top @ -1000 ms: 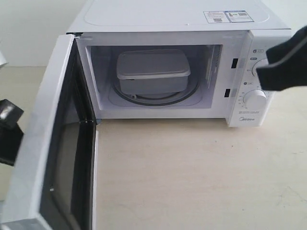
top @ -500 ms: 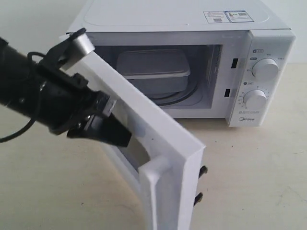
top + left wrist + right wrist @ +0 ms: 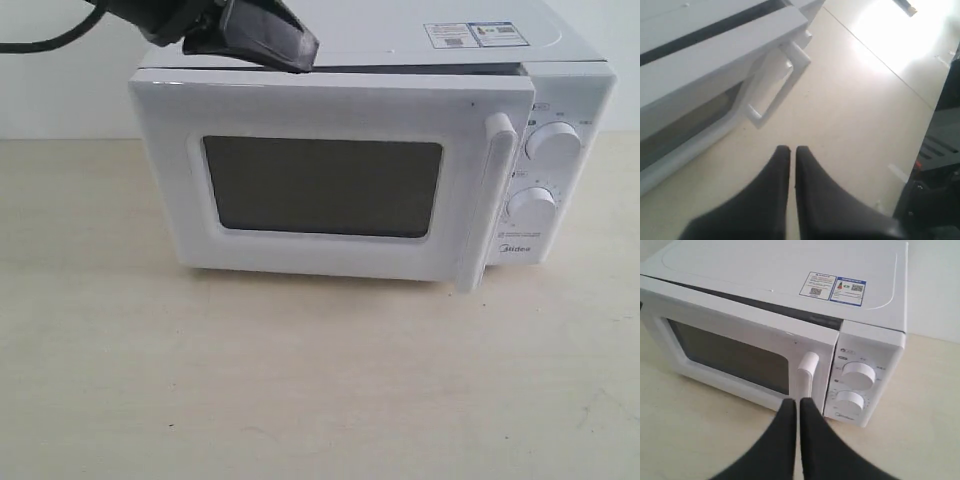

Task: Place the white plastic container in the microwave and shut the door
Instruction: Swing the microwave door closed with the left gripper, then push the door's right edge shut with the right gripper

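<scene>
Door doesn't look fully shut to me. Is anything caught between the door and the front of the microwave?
Nothing visible. The door stands slightly ajar from the microwave, with a thin dark gap along its top edge in both wrist views. Nothing shows in that gap. The inside is hidden behind the dark window.

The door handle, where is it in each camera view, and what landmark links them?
Exterior view: door handle on the right edge of the door, beside the upper knob.
Left wrist view: door handle juts from the door edge, beyond the left tool.
Right wrist view: door handle just past the right tool, beside the upper knob.
Shared landmark: the dark door window, beside the handle in all three.
</scene>
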Robot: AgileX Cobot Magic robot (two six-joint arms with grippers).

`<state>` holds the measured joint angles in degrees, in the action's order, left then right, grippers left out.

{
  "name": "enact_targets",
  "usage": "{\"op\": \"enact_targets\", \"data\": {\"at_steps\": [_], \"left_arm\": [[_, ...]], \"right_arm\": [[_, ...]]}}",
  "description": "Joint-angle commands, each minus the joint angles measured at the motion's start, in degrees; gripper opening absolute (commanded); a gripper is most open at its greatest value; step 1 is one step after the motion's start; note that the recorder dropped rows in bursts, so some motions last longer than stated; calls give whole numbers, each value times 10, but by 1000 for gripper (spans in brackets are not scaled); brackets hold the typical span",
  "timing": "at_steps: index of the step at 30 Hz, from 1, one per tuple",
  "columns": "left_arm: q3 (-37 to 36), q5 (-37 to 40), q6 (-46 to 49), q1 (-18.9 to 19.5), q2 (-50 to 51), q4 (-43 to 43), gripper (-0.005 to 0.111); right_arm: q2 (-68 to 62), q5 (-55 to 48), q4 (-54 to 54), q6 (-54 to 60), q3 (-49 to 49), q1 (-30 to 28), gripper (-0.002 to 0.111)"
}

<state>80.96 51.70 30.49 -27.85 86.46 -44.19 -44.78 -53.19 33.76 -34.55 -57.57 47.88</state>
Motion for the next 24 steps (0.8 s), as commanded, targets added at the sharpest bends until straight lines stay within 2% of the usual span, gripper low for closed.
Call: {"op": "enact_targets", "data": {"at_steps": [1, 4, 7, 14, 24], "left_arm": [[3, 8, -15, -2, -23, 42, 4], [3, 11, -33, -2, -41, 67, 4], [3, 23, -43, -2, -59, 98, 4], [3, 38, -63, -1, -90, 139, 4], [3, 50, -69, -1, -118, 145, 4]], "right_arm": [[-13, 117, -29, -54, 79, 0, 0], [-66, 266, 15, -161, 154, 0, 0], [-133, 334, 70, -231, 168, 0, 0], [-208, 319, 281, -449, 168, 0, 0], [-222, 262, 397, -543, 168, 0, 0]]}}
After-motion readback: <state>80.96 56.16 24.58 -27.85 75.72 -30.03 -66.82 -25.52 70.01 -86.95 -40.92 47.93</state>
